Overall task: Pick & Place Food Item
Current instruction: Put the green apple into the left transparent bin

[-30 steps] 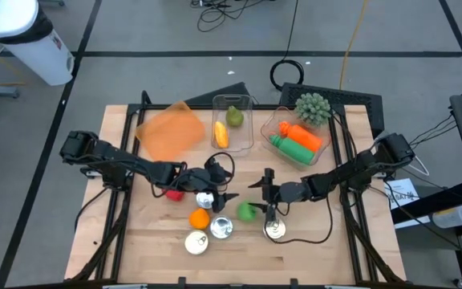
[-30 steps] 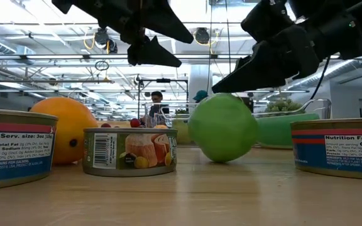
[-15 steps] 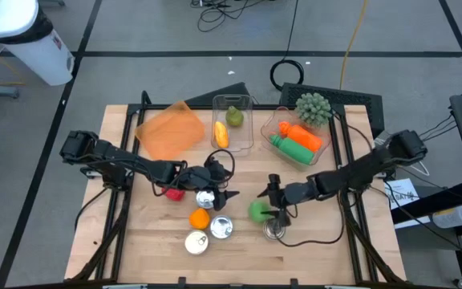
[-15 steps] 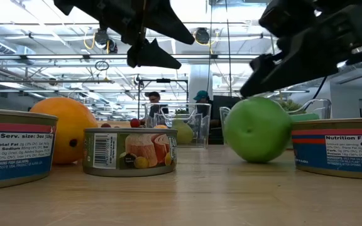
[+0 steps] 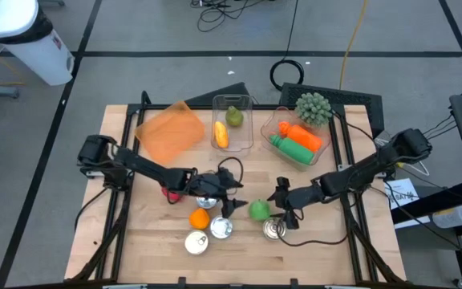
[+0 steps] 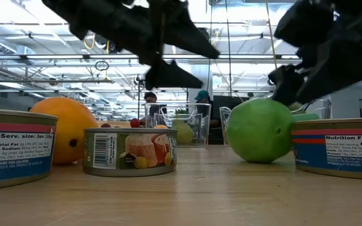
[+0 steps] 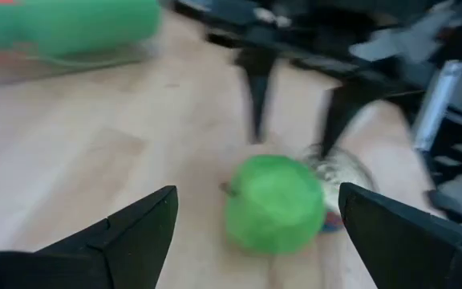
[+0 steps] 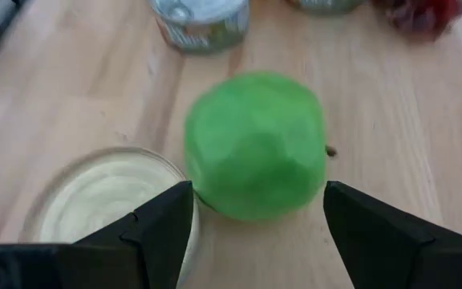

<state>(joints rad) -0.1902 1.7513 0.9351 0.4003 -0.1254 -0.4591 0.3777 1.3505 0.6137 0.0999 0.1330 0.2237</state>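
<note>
Green apple [image 5: 258, 210] rests loose between two spread grippers, left gripper [image 5: 237, 203] at nine o'clock, right gripper [image 5: 281, 205] at three; colliding fingers could roll it away.

Green apple [image 6: 259, 130] resting on wooden table [image 6: 187, 194] at right of centre, touching blue-labelled can [image 6: 338, 147] at right edge. Fruit-labelled can [image 6: 129, 150] left of centre, orange [image 6: 68, 129] behind, another can [image 6: 14, 150] at far left. Dark grippers overhead: left gripper [image 6: 187, 59], right gripper [image 6: 294, 85] just above apple.

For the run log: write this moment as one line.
round green apple: on table, unheld | left end effector: open, beside it | right end effector: open, opposite
</note>
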